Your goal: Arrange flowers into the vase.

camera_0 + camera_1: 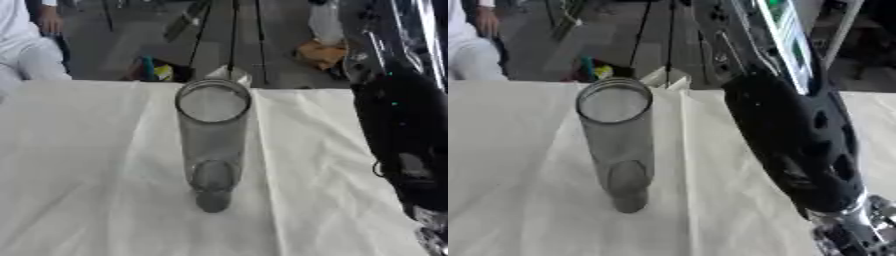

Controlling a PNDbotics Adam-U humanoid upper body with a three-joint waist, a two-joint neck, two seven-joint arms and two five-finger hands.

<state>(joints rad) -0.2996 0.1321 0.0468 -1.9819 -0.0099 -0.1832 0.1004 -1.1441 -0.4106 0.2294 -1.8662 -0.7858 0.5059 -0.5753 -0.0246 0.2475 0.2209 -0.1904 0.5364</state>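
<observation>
Vase (213, 145) stands upright mid-table, left of the right arm (798, 150), which is nearer (hand itself out of view, so grip unknown). No flowers visible.

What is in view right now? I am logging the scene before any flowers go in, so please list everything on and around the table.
vase: one, clear glass cylinder, upright at the table's middle, no flowers in it.
tablecloth: one, white, creased, covering the table.
tripod legs: dark, on the floor beyond the far edge.
box: one, brown, on the floor at far right.
small object: yellow and green, on the floor behind the table; cannot tell what it is.
right arm: one, black with a silver joint, along the right side; its hand is out of view.
</observation>
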